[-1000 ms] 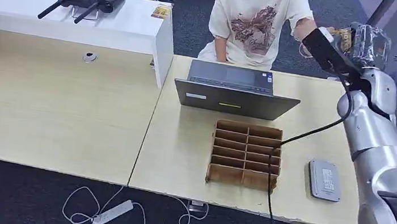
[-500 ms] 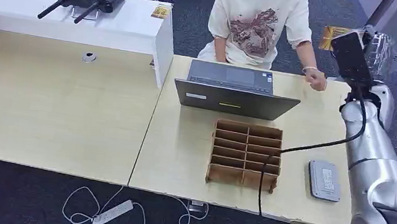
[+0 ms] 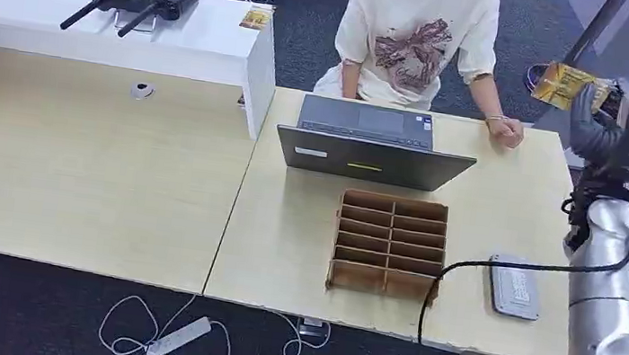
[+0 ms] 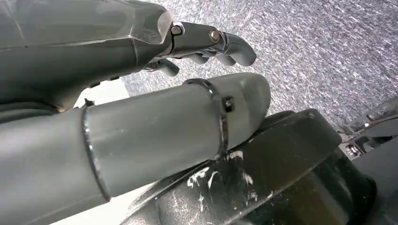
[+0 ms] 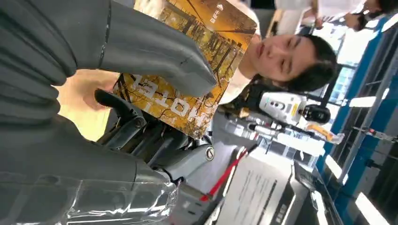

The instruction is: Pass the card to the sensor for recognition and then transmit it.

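One card (image 3: 563, 84), yellow-gold with "HOTEL" printed on it, is in my right hand (image 3: 596, 129), raised at the upper right of the head view, well above the table (image 3: 93, 178) and off its far right corner. Judged from that: pickup is done; the pass over the sensor (image 3: 515, 285), the grey flat pad lying at the lower right of the table, is not yet done, and the handover after recognition also remains. Card and sensor are well apart. In the right wrist view the thick thumb (image 5: 155, 49) presses across the card's printed face while the darker fingers (image 5: 122, 110) back it from behind, so this is a pinch grip, firm by the look of it, with the card tilted. My left hand (image 4: 197, 44) hangs over grey carpet in its wrist view, fingers stretched out nearly straight, nothing in them that I can see. A person (image 3: 419, 36) sits behind the laptop (image 3: 376, 144), one hand resting on the table edge.
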